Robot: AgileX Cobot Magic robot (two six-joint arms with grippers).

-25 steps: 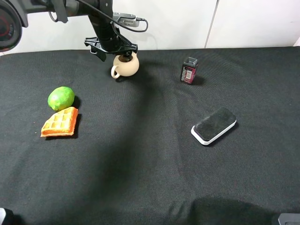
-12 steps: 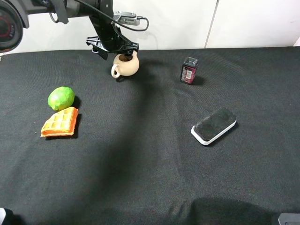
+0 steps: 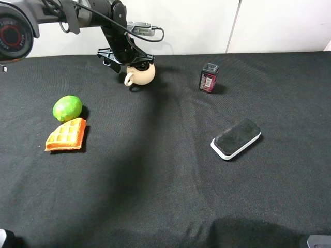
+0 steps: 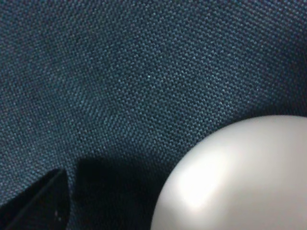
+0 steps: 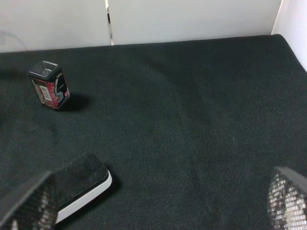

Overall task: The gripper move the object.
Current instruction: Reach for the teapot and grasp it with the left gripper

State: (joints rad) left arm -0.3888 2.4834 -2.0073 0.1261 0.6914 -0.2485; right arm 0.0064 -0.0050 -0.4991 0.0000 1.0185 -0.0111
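The left claw (image 3: 129, 58) hangs right over the teapot (image 3: 140, 73), jaws spread wide and gripping nothing. In the left wrist view one dark fingertip (image 4: 33, 203) stands clear of the pot's pale round belly, with bare cloth showing between them. The teapot sits upright on the black surface (image 3: 165, 196), beyond the lime (image 3: 67, 108) and off to its right as the high camera sees it, its loop handle turned back toward the lime. The right claw (image 5: 158, 203) is idle and open too, with nothing between its tips.

What worries me is that round, smooth body. If the jaws close off-centre, I reckon the pot could squirt out sideways or tip onto its spout. A finger coming down into the open mouth or snagging the handle could drag it over rather than lift it. It also sits much farther back on the surface than the lime, so a clumsy shove away from the lime could send it toward the wall.

As for writing, the little dark tin (image 3: 209, 77), farther to the lime's right than the teapot, wears a red label with pale print, too small to read in either view. The arm (image 3: 93, 13) carries a red ring, but I can make out no lettering. The black-topped eraser (image 3: 236, 138), well off to the lime's right, looks plain, and so does the waffle (image 3: 66, 135) just in front of the lime.
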